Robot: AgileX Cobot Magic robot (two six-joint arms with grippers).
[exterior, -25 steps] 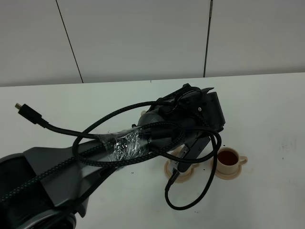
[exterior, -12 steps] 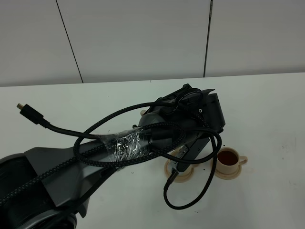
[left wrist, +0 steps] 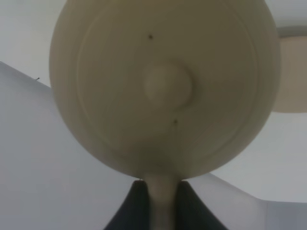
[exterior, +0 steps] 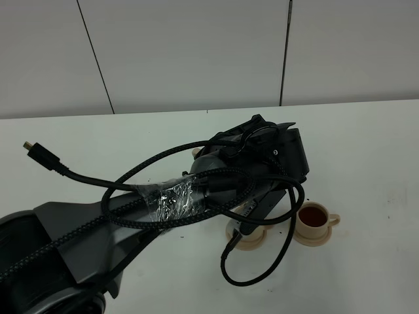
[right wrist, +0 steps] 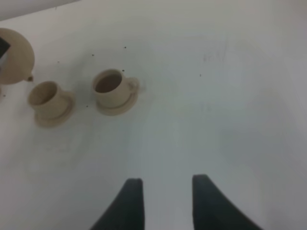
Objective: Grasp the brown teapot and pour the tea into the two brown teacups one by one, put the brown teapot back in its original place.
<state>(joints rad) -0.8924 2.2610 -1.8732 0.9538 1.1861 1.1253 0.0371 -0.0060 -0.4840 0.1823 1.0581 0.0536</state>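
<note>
— Beside the second teacup [right wrist: 47, 98], how is the brown teapot [left wrist: 163, 86] held?
— Its handle [left wrist: 160, 191] is clamped by the left gripper [left wrist: 160, 208], spout [right wrist: 29, 78] near for pouring; right gripper [right wrist: 163, 201] is parted, empty.

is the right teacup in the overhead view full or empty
Full: dark reddish-brown tea shows inside the teacup, close to its rim.

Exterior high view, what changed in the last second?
The cable loop hanging off the left arm sagged lower and leftward; the arm barely shifted. The left pincer holds the brown teapot; the filled teacup and the other cup's saucer stayed put.
</note>
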